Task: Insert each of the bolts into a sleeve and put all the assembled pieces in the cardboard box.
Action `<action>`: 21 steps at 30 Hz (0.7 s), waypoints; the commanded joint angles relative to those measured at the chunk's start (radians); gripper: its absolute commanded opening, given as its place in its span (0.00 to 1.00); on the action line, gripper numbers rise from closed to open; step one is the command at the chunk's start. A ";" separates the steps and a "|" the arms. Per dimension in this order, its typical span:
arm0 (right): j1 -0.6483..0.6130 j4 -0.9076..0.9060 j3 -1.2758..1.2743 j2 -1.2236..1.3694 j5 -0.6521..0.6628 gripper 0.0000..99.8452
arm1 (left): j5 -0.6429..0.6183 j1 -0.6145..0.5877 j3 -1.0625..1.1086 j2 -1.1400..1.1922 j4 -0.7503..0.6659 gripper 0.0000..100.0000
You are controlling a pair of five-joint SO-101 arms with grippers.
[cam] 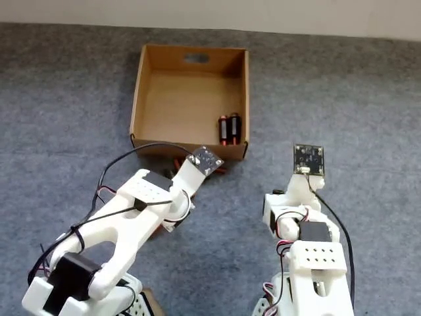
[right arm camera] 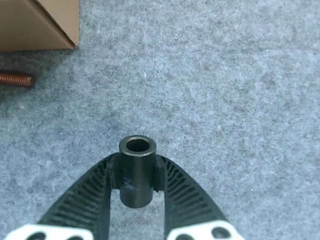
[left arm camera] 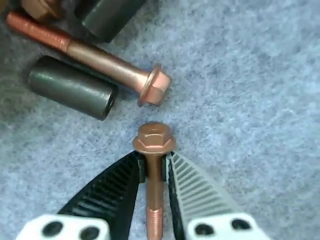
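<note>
Insertion pending: your left gripper (left arm camera: 155, 159) clamps a bolt (left arm camera: 153, 139) beside the cardboard box (cam: 177, 99), right gripper (right arm camera: 136, 172) clamps a sleeve (right arm camera: 136, 150) near its corner; next you must align shank with bore

No legible text, number or sign — a faint mark on the sleeve (right arm camera: 136, 175) is too blurred to read.

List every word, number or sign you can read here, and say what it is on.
No text can be read.
On the sleeve in the right tool: a faint mark, too blurred to read.
On the head of the bolt in the left tool: too small to tell any stamp.
On the cardboard box: no print.
</note>
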State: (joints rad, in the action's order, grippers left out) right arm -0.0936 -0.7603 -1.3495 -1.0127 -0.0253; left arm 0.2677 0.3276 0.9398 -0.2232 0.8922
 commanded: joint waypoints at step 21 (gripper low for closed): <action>-0.053 -0.202 0.033 -0.463 -0.003 0.01 | -0.209 -0.081 -0.162 -0.812 0.074 0.01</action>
State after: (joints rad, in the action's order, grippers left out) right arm -0.1013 -0.9275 -1.3464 -1.2919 -0.0253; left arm 0.1450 0.2739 0.8615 -1.0119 1.0150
